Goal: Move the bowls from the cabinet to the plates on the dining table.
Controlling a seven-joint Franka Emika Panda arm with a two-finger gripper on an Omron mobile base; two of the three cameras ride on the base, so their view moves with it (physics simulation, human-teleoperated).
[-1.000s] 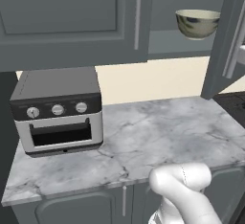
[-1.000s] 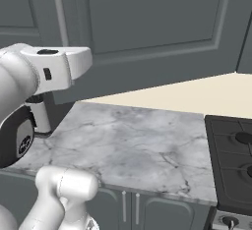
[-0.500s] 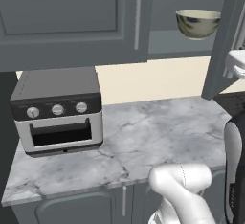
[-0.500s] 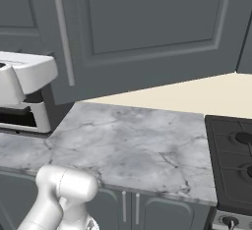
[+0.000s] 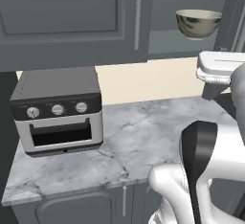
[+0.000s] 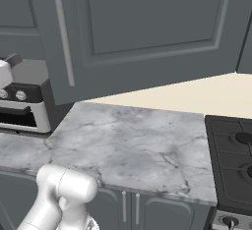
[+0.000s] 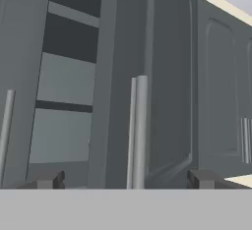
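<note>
Sitting in cabinet (image 5: 72,17): one bowl (image 5: 198,24)

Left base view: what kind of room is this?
A kitchen, rendered. A toaster oven sits on a marble counter, dark grey wall cabinet hangs above with a cream bowl on its open shelf, and a gas hob sits at the counter's far end.

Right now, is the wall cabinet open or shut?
Open. In the left base view the bowl sits exposed on the shelf, and in the right base view the cabinet door stands swung out over the counter.
</note>
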